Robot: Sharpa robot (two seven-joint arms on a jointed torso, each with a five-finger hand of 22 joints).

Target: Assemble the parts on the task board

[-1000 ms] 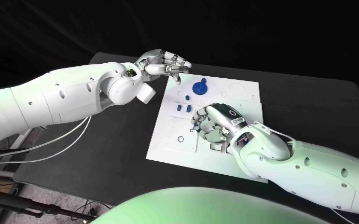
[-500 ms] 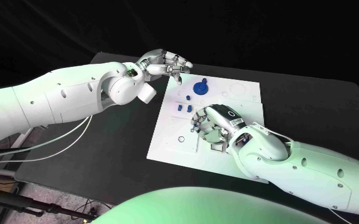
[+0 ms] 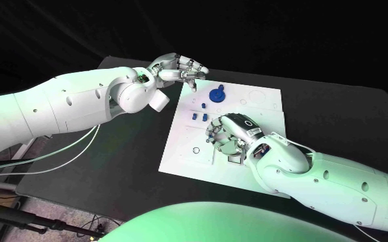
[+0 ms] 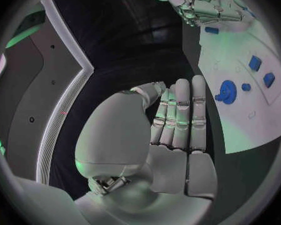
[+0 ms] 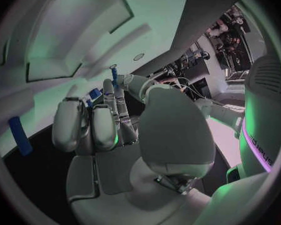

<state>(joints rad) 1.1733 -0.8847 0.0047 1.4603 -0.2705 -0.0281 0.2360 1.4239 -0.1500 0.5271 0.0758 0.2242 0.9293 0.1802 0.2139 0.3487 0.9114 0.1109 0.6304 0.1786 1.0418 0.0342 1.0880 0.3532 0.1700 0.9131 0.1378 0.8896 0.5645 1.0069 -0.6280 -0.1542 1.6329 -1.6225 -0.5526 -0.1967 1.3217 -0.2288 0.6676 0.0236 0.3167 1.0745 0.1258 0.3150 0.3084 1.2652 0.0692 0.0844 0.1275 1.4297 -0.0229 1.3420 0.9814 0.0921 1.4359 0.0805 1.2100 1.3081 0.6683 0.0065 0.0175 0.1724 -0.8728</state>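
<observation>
Board: the flat white rectangular task board (image 3: 182, 149) lies mid-table on the black table (image 3: 105, 158)
Left hand: the silver left hand (image 3: 176, 69) hovers by the board's far left corner; fingers straight and side by side, holding nothing
Right hand: the silver right hand (image 3: 227, 134) is low over the board's middle, fingers curled down; whether it grips anything, I cannot tell
Parts: a round blue knob part (image 3: 217, 93) stands near the far edge; two small blue block parts (image 3: 198, 117) lie just beside the right hand

Left arm (image 3: 73, 105) and right arm (image 3: 323, 177): smooth white rounded shells dotted with small dark screw holes. Thin white cables (image 3: 56, 155) loop beneath the left arm. Each ends in a silver, segmented, many-fingered robot hand: left robot hand (image 3: 178, 71), right robot hand (image 3: 230, 135), the latter bearing a white ring marking.
</observation>
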